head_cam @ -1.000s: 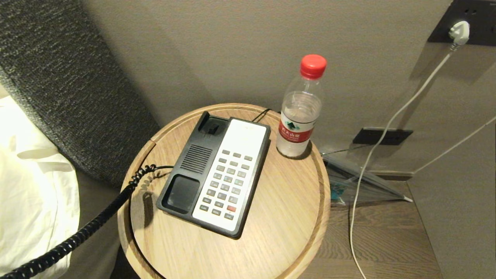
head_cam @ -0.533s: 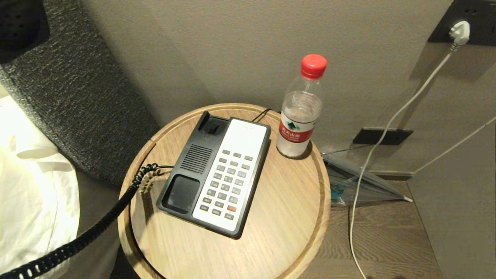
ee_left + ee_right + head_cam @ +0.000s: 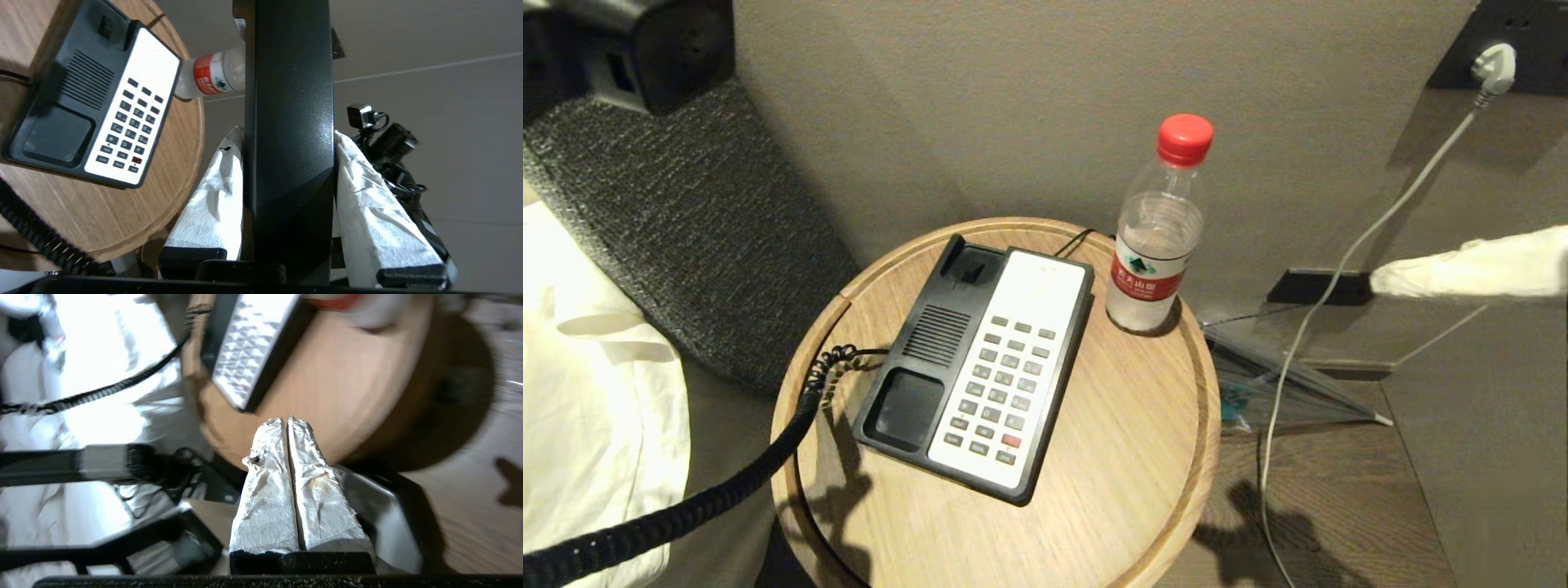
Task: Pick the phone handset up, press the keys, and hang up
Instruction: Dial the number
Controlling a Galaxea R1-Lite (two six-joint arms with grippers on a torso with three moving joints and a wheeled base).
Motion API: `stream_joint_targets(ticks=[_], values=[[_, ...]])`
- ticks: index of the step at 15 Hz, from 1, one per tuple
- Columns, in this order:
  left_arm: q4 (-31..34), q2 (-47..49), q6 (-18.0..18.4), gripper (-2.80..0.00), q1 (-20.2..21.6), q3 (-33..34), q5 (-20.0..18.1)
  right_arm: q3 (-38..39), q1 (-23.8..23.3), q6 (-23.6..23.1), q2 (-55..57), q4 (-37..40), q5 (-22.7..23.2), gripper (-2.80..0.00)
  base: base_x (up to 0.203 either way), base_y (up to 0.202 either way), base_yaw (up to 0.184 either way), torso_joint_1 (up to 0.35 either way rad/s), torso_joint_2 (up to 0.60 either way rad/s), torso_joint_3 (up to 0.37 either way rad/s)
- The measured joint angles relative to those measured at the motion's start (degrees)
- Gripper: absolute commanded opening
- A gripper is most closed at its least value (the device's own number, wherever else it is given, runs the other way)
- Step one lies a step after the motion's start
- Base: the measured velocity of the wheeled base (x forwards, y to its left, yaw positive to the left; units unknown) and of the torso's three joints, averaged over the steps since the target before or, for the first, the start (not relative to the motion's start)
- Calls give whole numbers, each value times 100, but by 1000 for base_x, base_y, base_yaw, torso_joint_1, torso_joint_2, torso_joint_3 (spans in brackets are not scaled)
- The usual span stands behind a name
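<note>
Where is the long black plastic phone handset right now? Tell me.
The long black plastic phone handset is off its cradle, clamped in the left gripper, raised at the head view's top left above the round wooden table.

The right gripper (image 3: pixel 287 421) has its white-wrapped fingers (image 3: pixel 269 490) pressed together; the phone's keypad (image 3: pixel 249 347) lies at eleven o'clock on the round table (image 3: pixel 367 384).
</note>
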Motion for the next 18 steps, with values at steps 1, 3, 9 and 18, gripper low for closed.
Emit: stream_joint_targets(ticks=[1,3,9,18], values=[[-16,26,-8,-280,113,29,-23,-79,496,212,211,-157,-412,-280,0,0,0,0,0,0],[-74,22,-28,-280,277,140,-137,-154,1183,567,572,-492,-1184,-280,0,0,0,0,0,0],[-172,-220,-30,-280,353,455,-209,-327,2141,815,1353,-986,-2276,-280,0,0,0,0,0,0],[-178,-314,-39,-280,353,557,-205,-456,2511,749,2194,-1178,-2615,-280,0,0,0,0,0,0]])
